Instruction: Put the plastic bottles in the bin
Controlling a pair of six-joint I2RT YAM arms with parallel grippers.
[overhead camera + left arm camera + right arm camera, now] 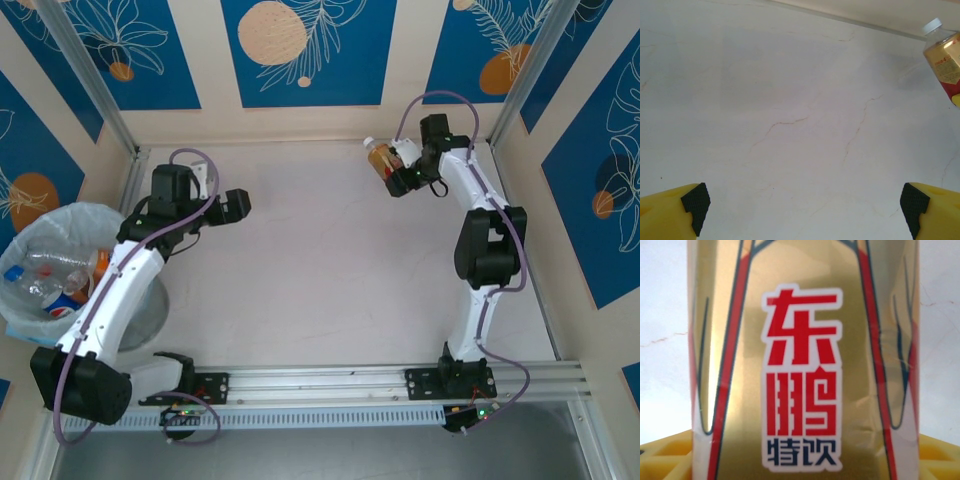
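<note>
Your right gripper is clamped on a small clear plastic bottle with a white cap and gold-and-red label, near the far right corner of the pale table. In the right wrist view the frame cuts off its cap and base. Your left gripper hangs wide open over bare table. The round bin lined with translucent plastic sits at the left, partly covered by the left arm. The clear bottles inside are hard to count.

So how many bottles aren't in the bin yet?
1: the gold-labelled bottle, held by the right tool near the far wall. The left arm could hide another beside the bin.
</note>
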